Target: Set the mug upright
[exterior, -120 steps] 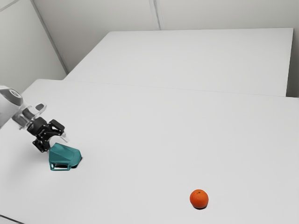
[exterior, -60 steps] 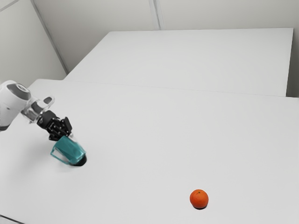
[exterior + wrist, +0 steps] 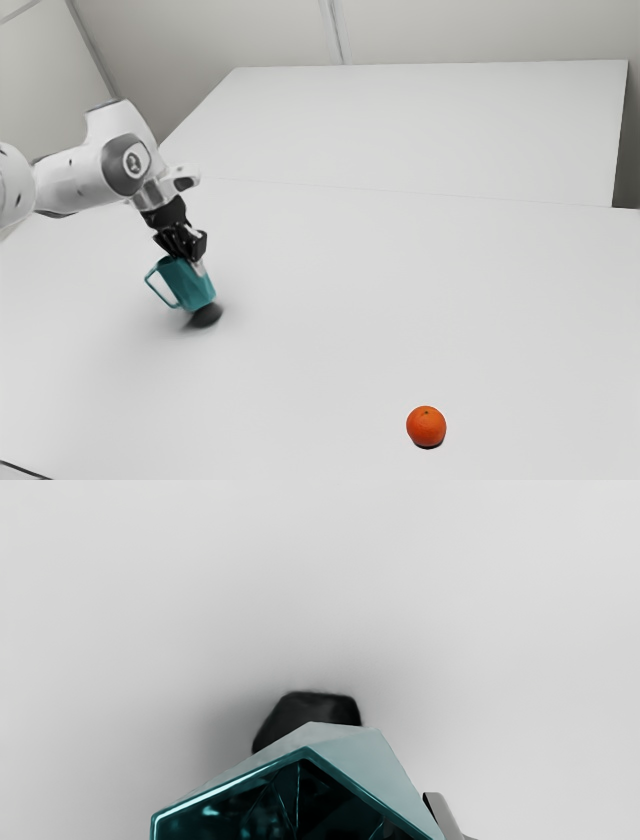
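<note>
One mug hangs tilted over the table, its mouth up toward the gripper and its base down. Below it, a dark shadow lies on the table, apart from the base, so I judge the mug to be off the surface. The handle sticks out on the mug's side toward the exterior view's left.

The gripper is at the mug's mouth end and, as I judge it, clamped on the mug: one finger lies along the outside of the wall, the other is hidden, and the raised mug seems borne by that grip.

As to progress, the mug is held and mostly mouth up, but it leans and does not stand on the table. What is left, I judge, is to take out the lean, lower the base flat and let go.

Counted outward from the mug: one handle on it, one gripper at its mouth, one arm above it, and one orange on the table, well apart from it toward the exterior view's right and nearer the camera.
</note>
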